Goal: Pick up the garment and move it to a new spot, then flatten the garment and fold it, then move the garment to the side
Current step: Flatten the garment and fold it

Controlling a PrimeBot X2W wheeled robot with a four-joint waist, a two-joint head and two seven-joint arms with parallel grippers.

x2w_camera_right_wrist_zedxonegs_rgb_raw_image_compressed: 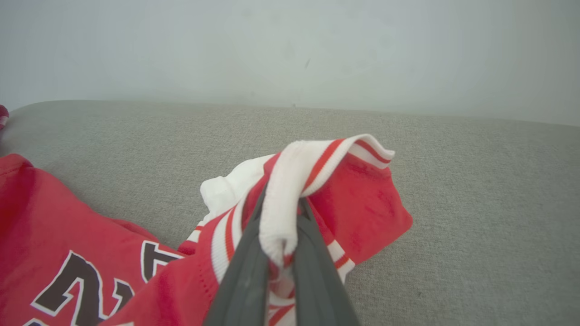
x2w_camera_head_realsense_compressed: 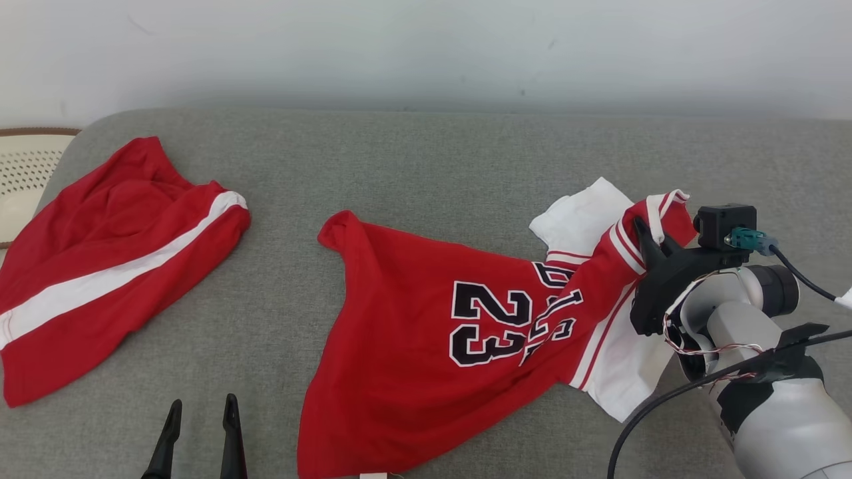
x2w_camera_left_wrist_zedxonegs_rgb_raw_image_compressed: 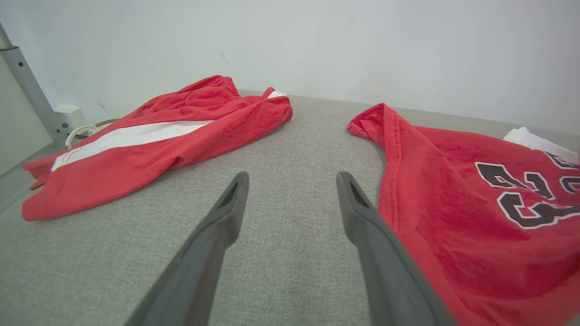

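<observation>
The garment [x2w_camera_head_realsense_compressed: 426,332] is a red jersey with white sleeves and a black "23", lying crumpled on the grey cushion. My right gripper [x2w_camera_head_realsense_compressed: 649,236] is shut on its striped white-and-red collar edge [x2w_camera_right_wrist_zedxonegs_rgb_raw_image_compressed: 290,181], which bunches up between the two fingers. In the right wrist view the gripper [x2w_camera_right_wrist_zedxonegs_rgb_raw_image_compressed: 281,213] pinches that trim, lifted a little off the cushion. My left gripper [x2w_camera_head_realsense_compressed: 200,409] stands open at the lower left, just left of the jersey's hem, holding nothing. Its own view shows the open gripper [x2w_camera_left_wrist_zedxonegs_rgb_raw_image_compressed: 292,181] over bare cushion, the jersey [x2w_camera_left_wrist_zedxonegs_rgb_raw_image_compressed: 476,217] to its right.
A pair of red shorts with a white stripe [x2w_camera_head_realsense_compressed: 100,273] lies at the left of the grey cushion [x2w_camera_head_realsense_compressed: 426,159]. A cream perforated basket [x2w_camera_head_realsense_compressed: 23,173] sits beyond the cushion's left edge. A pale wall rises behind. A black cable [x2w_camera_head_realsense_compressed: 665,399] trails from my right arm.
</observation>
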